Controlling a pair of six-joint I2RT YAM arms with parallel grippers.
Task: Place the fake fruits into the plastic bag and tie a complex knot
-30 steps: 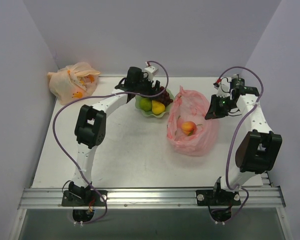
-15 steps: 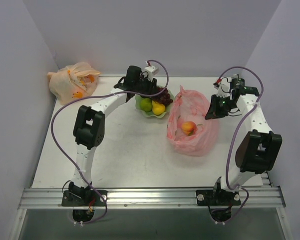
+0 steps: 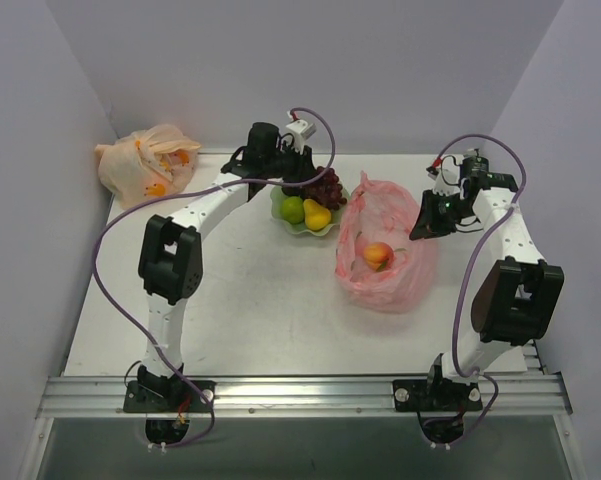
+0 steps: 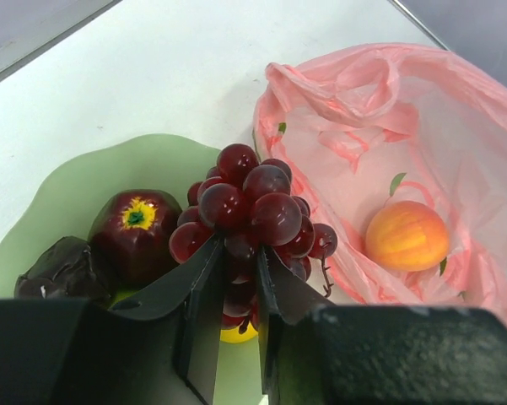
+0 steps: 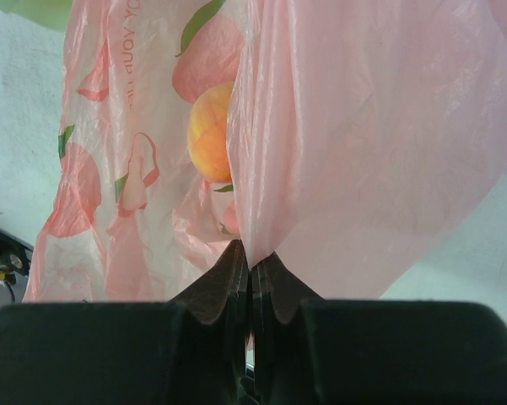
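Observation:
A dark red grape bunch (image 4: pixel 246 207) hangs over the green bowl (image 4: pixel 76 190), and my left gripper (image 4: pixel 239 270) is shut on its lower part. The top view shows that gripper (image 3: pixel 313 183) at the bowl's back edge (image 3: pixel 305 229). In the bowl lie a dark red apple (image 4: pixel 135 232), a dark piece (image 4: pixel 59 270), a green fruit (image 3: pixel 293 209) and a yellow fruit (image 3: pixel 317 215). The pink plastic bag (image 3: pixel 390 285) lies open to the right with an orange peach (image 3: pixel 378 255) inside. My right gripper (image 5: pixel 251 257) is shut on the bag's right edge (image 5: pixel 363 126) and holds it up.
A pale orange tied bag (image 3: pixel 148 165) sits in the back left corner. Grey walls close in the table on three sides. A metal rail runs along the near edge by both arm bases.
My left jaws have closed on the grape bunch, and the left wrist has risen slightly. The right arm and the bag have not moved.

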